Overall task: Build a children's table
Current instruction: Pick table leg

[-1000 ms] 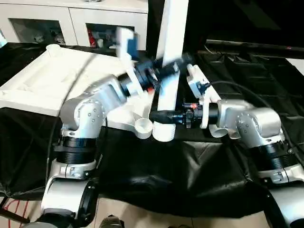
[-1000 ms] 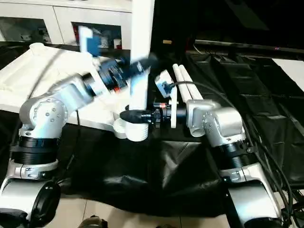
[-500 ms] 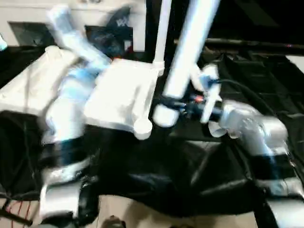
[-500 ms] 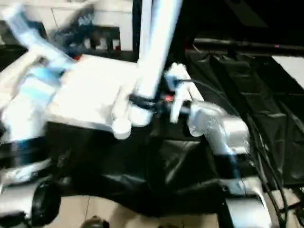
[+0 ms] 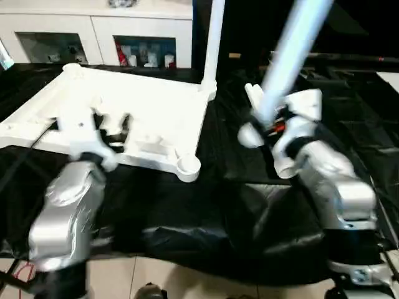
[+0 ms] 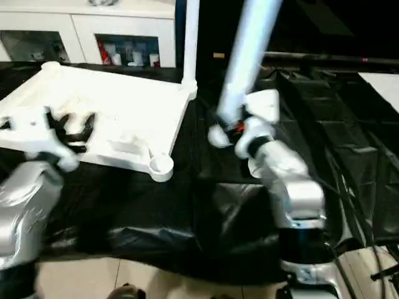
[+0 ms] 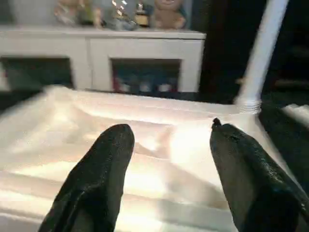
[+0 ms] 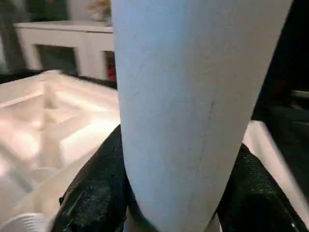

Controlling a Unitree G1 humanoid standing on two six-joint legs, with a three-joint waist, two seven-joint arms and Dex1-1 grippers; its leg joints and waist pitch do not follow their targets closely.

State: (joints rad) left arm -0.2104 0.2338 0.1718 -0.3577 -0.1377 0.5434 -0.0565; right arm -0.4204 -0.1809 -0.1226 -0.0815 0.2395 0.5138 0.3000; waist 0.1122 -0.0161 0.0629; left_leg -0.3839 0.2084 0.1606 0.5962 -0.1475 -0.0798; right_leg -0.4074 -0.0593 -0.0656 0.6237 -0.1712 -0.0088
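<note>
The top (image 5: 124,118) lies ribs-up at the frame's upper left on the black-draped worktop (image 5: 206,212), sockets exposed for legs. One leg (image 5: 214,43) already stands at its far corner. The right gripper (image 8: 169,193) clamps another leg (image 5: 290,50), tilted, probably bound for the near socket (image 5: 187,166). The left gripper (image 7: 169,169) hovers open, empty, over the top.

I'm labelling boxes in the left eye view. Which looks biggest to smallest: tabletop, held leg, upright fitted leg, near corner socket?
1. tabletop
2. held leg, though being nearer the camera enlarges it
3. upright fitted leg
4. near corner socket
</note>
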